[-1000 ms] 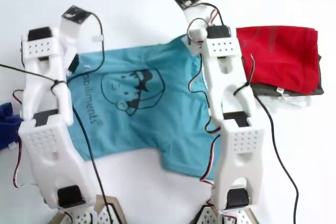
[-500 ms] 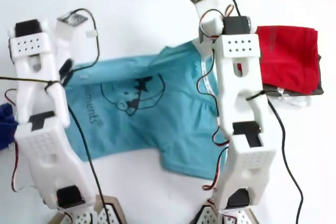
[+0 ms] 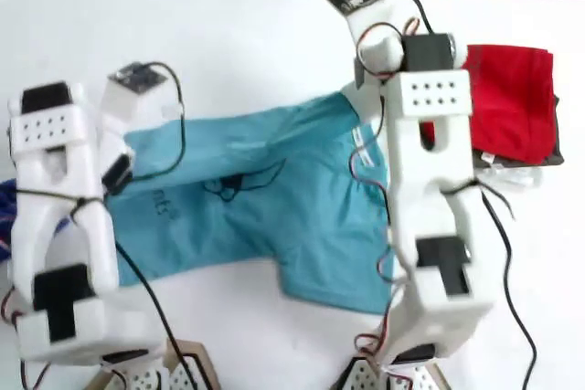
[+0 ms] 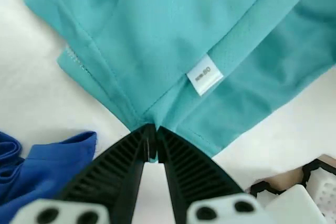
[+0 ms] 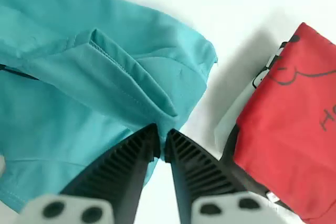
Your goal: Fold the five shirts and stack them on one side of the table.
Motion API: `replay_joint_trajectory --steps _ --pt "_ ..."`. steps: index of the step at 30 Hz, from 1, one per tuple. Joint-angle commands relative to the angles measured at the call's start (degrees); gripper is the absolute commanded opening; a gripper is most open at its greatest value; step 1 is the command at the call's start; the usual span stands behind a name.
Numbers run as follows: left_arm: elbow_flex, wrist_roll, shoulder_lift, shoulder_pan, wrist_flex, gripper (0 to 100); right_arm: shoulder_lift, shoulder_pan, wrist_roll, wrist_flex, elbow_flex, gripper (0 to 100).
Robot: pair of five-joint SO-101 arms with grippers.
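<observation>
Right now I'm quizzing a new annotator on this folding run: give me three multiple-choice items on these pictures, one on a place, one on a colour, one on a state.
1. Where does the red shirt lie? A. On a dark shirt. B. Draped over a chair. C. In a gripper.
2. What colour is the shirt in the right gripper? A. Yellow. B. Teal. C. Red.
3. The left gripper is: A. wide open. B. shut on nothing. C. shut on the teal shirt at its edge.
Key: 1 A, dark cloth shows under it; 2 B, teal cloth is clamped in it; 3 C, its wrist view shows the edge pinched.
</observation>
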Motion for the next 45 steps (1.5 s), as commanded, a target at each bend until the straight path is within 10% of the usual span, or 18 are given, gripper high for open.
replay_joint_trajectory --steps 1,14,45 --pt "5.67 -0.88 -7.03 -0.18 -1.67 3 -15.52 0.4 0.44 -8.22 16.35 2.1" --pt "18.24 -2.02 -16.35 -0.26 -1.32 3 -48.92 5.14 6.86 -23.16 68.04 2.0" --pt "26.24 -8.53 -16.62 -5.1 -1.32 3 -60.97 7.69 13.01 -15.16 77.54 2.0"
